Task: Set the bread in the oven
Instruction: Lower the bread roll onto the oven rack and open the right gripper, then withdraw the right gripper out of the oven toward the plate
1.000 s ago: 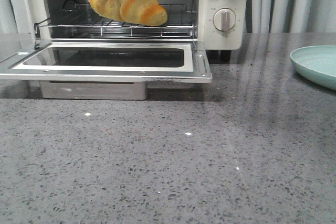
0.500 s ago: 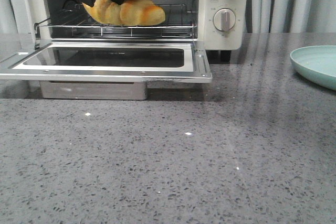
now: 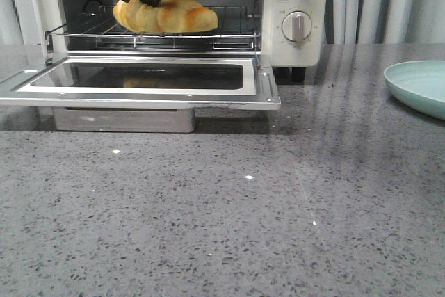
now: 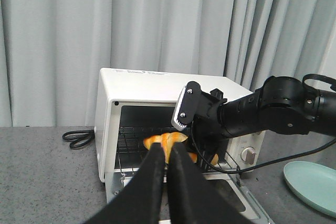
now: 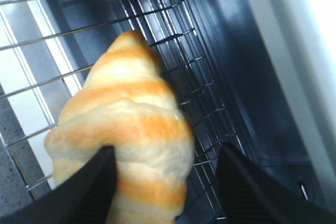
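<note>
Even, soft indoor lighting throughout, with sharpness differing between the three views.

In the front view the grey counter (image 3: 229, 206) is evenly lit and sharp; pale vertical streaks are reflected on it to the right of the oven (image 3: 174, 26), and a dark shadow is cast under the oven's open door. The oven's cavity is seen as dim, though the bread (image 3: 165, 13) inside is clearly lit. In the left wrist view the curtain (image 4: 157, 19) behind the oven is brightly and flatly lit, and the left gripper (image 4: 167, 157) is rendered as a dark, soft silhouette. In the right wrist view the bread (image 5: 128, 129) is slightly blurred, the right gripper (image 5: 165, 182) is out of focus, and the oven's white wall is overexposed.
</note>
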Motion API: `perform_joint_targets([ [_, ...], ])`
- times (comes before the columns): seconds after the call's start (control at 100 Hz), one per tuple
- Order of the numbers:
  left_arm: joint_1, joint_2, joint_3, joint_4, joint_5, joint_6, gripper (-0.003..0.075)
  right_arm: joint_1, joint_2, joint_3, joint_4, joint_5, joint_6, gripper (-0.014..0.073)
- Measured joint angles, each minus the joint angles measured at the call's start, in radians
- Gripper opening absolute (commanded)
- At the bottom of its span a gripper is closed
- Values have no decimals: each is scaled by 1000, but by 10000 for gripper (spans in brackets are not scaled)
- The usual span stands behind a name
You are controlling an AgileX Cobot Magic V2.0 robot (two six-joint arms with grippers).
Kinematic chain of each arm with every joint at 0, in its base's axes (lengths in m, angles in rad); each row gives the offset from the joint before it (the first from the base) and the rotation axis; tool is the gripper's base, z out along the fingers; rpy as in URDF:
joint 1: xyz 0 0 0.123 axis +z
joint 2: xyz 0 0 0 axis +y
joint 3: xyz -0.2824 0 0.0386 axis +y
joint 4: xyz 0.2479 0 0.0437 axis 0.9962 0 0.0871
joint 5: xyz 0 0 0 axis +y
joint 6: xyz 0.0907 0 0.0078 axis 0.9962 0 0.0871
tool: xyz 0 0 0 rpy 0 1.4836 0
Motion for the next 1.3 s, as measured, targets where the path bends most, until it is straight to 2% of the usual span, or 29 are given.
perform_joint_targets([
  [0.32, 0, 0, 0, -2, 1, 0, -21, 8, 0, -15, -3, 24, 0, 415],
  [0.62, 0, 0, 0, -2, 2, 0, -21, 74, 0, -84, -1, 99, 10, 415],
  [0.93, 0, 0, 0, -2, 4, 0, -21, 122, 0, -86, 7, 240, 45, 414],
  [1.3, 0, -14, 0, -2, 8, 0, -22, 139, -105, -86, 169, 412, 60, 412],
])
